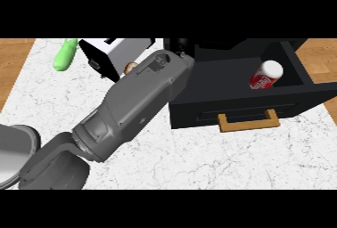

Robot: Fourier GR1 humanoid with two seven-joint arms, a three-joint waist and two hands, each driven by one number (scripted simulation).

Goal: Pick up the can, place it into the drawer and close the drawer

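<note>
**Can in drawer, closing not yet done**

Found the can (265, 75) standing inside the open black drawer (197, 73), toward its right rear corner, white end up and red label on the side below it. Judged the placing step done and the closing step in hand. Saw the drawer pulled well out over the white marble desk (230, 160), its tan handle (248, 121) facing the near edge with nothing touching it.

Traced the left forearm (138, 102) slanting up from the lower left to the drawer's rear left corner, with the left hand (179, 45) only a dark shape there. Could not tell whether that hand was apart, together or clamped on anything. Saw no right hand at all.

Noted a green object (66, 54) and a white box (108, 51) at the back left, clear of the drawer.

Reckoned the next move called for bringing the hand round to the drawer front and pushing it straight back, square on, without jarring the can.
</note>
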